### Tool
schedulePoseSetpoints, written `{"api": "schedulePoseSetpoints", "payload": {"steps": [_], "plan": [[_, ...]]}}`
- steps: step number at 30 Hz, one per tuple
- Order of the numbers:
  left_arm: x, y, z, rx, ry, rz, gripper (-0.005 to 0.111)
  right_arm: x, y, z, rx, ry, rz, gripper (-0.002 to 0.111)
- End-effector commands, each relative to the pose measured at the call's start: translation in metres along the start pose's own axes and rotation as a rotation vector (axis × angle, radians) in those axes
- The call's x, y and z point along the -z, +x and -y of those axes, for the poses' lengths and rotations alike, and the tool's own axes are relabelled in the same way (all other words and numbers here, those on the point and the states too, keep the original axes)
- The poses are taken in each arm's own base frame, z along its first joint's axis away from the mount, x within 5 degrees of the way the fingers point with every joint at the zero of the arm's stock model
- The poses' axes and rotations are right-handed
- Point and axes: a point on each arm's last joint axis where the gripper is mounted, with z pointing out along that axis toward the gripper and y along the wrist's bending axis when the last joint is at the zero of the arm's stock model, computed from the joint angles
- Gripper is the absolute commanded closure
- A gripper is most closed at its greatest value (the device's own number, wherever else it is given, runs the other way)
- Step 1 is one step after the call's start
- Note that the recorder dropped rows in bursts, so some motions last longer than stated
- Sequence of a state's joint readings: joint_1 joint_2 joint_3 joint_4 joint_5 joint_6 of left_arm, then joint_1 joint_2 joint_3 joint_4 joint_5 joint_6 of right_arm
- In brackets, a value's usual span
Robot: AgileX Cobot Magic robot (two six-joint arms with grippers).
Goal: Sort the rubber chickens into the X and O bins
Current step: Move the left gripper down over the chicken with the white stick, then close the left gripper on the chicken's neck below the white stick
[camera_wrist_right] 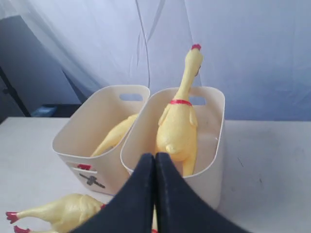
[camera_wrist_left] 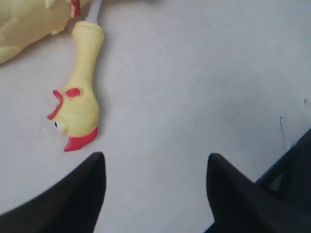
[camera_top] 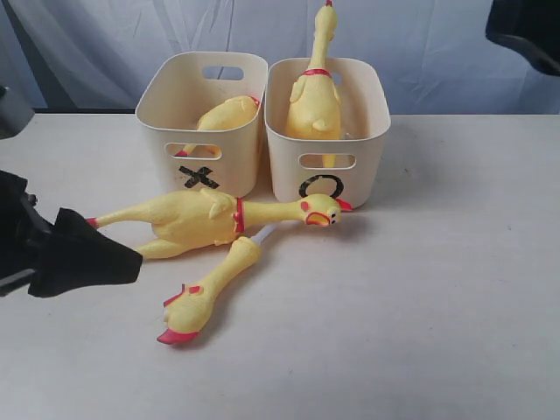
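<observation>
- Saw a whole chicken [camera_top: 197,219] lying on its side on the surface [camera_top: 420,306], just in front of both bins, head toward the O bin [camera_top: 367,131], feet toward the left tool.
- Saw a head piece [camera_wrist_left: 82,92], neck and beaked head only, lying nearer the front edge, with a white stick [camera_top: 265,233] at its neck end reaching up to the whole chicken's neck; could not tell whether touching.
- Found a body [camera_top: 229,114] lying in the X bin [camera_top: 157,140], no head showing.
- Found an upright chicken [camera_top: 313,101] standing in the O bin, neck and comb rising well above the rim.
- Found the left tool [camera_wrist_left: 154,160] spread apart and empty, well above the surface, near the head piece's beak.
- Found the right tool [camera_wrist_right: 155,158] pressed together on nothing, raised well clear, looking down on the bins.
- Judged the head piece the likely next pick, probably bound for X beside the other broken one.
- Feared a slip: rounded, slick rubber squirting out sideways under a pinch on the head.
- Feared a snag: lifting by the neck with the stick so close to the whole chicken, dragging or rolling it.
- Feared a droop: soft rubber sagging, catching a bin rim or knocking the upright chicken over.
</observation>
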State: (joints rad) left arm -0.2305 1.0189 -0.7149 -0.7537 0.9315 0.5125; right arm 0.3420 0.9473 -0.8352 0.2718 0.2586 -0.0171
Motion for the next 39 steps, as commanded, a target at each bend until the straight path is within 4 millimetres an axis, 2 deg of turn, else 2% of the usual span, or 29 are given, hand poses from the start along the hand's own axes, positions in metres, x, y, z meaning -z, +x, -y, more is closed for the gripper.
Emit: {"api": "schedulePoseSetpoints", "payload": {"steps": [1, 9, 14, 21, 30, 39], "plan": [[-0.001, 0.002, -0.008, -0.047, -0.083, -0.024, 0.049, 0.013, -0.002, -0.001, -0.015, -0.013, 0.044, 0.109], [0.000, -0.006, -0.017, -0.255, -0.189, 0.035, 0.049, 0.031, -0.005, -0.004, -0.002, -0.028, 0.062, 0.109], [-0.007, -0.013, -0.023, -0.282, -0.202, 0.069, 0.049, 0.044, -0.008, -0.006, 0.021, -0.039, 0.096, 0.109], [-0.050, -0.017, -0.029, -0.287, -0.132, -0.036, 0.049, 0.055, -0.010, -0.008, 0.027, -0.048, 0.123, 0.109], [-0.109, -0.008, -0.034, -0.328, -0.128, -0.189, 0.049, 0.057, -0.009, -0.008, 0.033, -0.049, 0.112, 0.109], [-0.143, -0.015, -0.051, -0.308, -0.173, -0.219, 0.049, 0.057, -0.008, -0.008, 0.031, -0.050, 0.109, 0.109]]}}
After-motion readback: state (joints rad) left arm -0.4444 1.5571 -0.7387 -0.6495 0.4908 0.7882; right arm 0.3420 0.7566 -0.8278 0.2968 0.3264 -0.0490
